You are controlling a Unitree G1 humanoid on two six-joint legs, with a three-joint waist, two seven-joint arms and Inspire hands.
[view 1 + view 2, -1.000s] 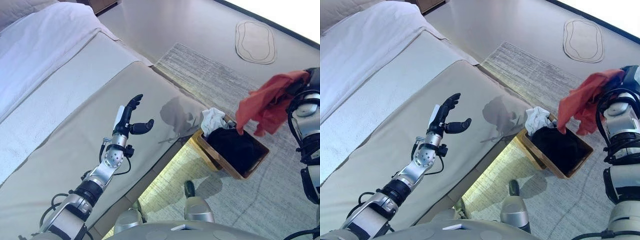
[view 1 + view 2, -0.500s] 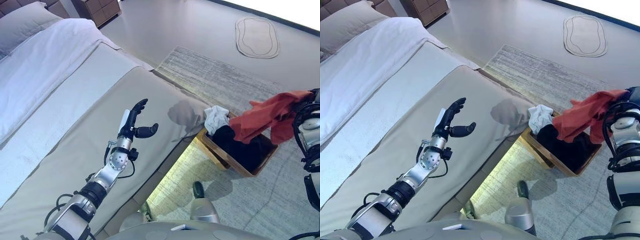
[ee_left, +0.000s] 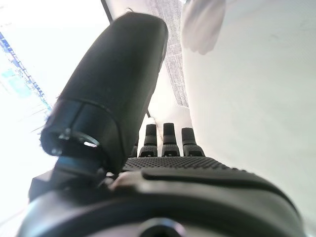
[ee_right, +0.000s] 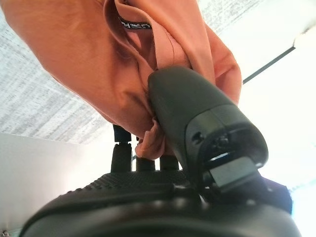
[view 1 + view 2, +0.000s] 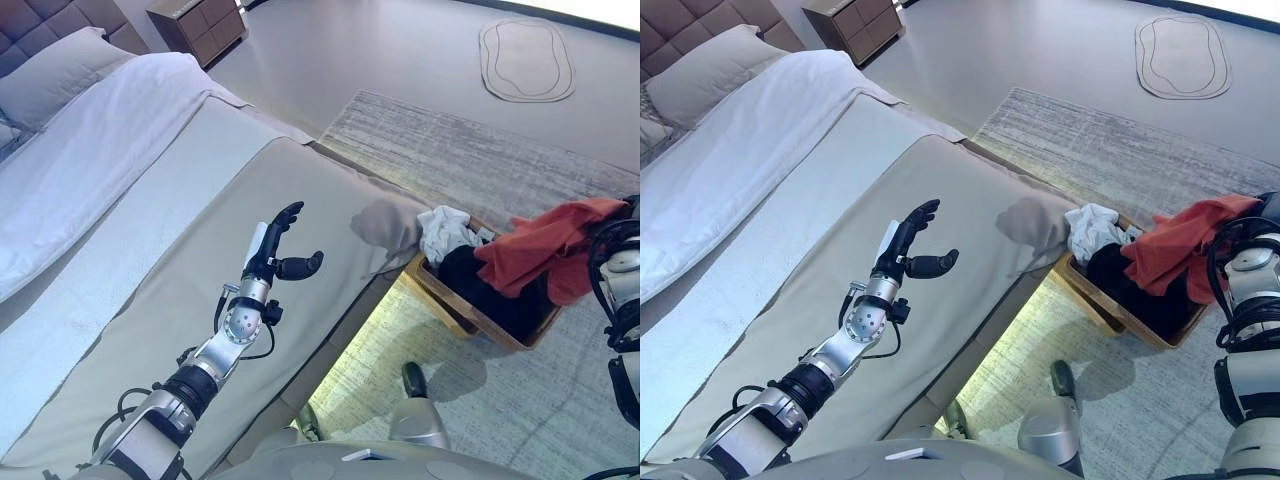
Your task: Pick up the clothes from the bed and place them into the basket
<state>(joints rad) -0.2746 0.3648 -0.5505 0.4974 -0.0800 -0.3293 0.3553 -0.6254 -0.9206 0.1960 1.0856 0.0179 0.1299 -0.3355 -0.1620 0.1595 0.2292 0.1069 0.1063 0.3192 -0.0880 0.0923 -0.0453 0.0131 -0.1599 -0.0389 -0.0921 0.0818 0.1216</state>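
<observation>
A red-orange garment (image 5: pixel 535 252) hangs from my right hand (image 5: pixel 1270 207) over the far side of the wooden basket (image 5: pixel 455 303); in the right wrist view my thumb (image 4: pixel 197 108) and fingers pinch the orange cloth (image 4: pixel 98 59). The basket stands on the rug beside the bed and holds a dark garment (image 5: pixel 1120 275) and a white one (image 5: pixel 443 227). My left hand (image 5: pixel 280 245) is raised over the beige bed cover (image 5: pixel 150 300), fingers straight and empty. I see no clothes lying on the bed.
White bedding and a pillow (image 5: pixel 60 85) lie toward the head of the bed. A wooden nightstand (image 5: pixel 195 22) stands at the far end. A striped rug (image 5: pixel 470 160) lies under the basket, and a small oval mat (image 5: pixel 527 60) is on the floor beyond.
My right hand has lowered the red garment from high above the basket down onto it. The camera has shifted, showing more of the pillow and nightstand. The left hand keeps its pose.
</observation>
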